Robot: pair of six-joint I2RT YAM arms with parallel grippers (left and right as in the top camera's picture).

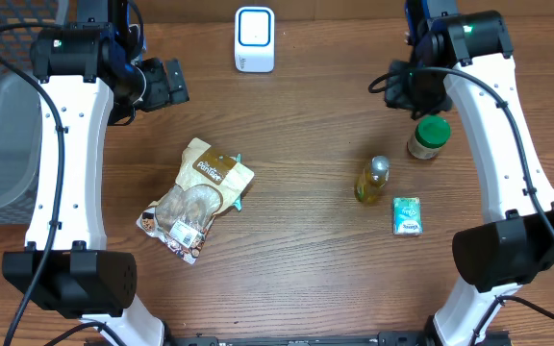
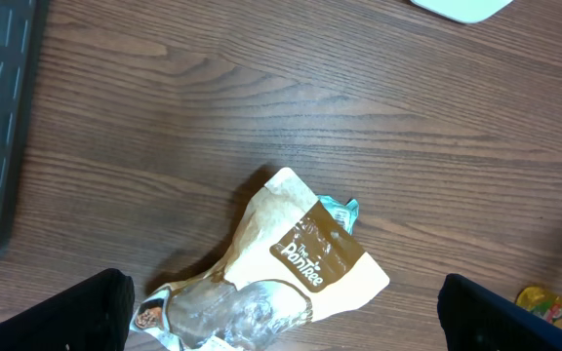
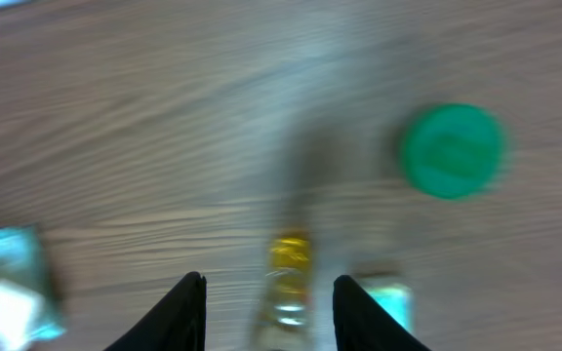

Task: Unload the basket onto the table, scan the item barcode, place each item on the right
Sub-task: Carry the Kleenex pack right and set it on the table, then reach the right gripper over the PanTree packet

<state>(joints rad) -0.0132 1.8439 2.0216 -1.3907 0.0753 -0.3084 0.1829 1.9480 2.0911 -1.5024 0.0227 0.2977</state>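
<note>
A white barcode scanner (image 1: pixel 255 38) stands at the back middle of the wooden table. A tan snack bag (image 1: pixel 200 197) lies flat left of centre, with a small white label near its lower end. My left gripper (image 1: pixel 157 85) hovers open behind it; in the left wrist view the snack bag (image 2: pixel 291 263) lies below the wide-apart fingers (image 2: pixel 76 317), untouched. My right gripper (image 1: pixel 407 91) hangs near a green-lidded jar (image 1: pixel 429 137). Its blurred wrist view shows the gripper (image 3: pixel 271 312) with jaws parted and empty, and a yellow bottle (image 3: pixel 289 283) on the table beyond the gap.
The yellow bottle (image 1: pixel 373 180) and a teal packet (image 1: pixel 407 215) stand right of centre, in front of the jar. A grey bin (image 1: pixel 3 144) sits at the left edge. Both arm bases stand at the front corners.
</note>
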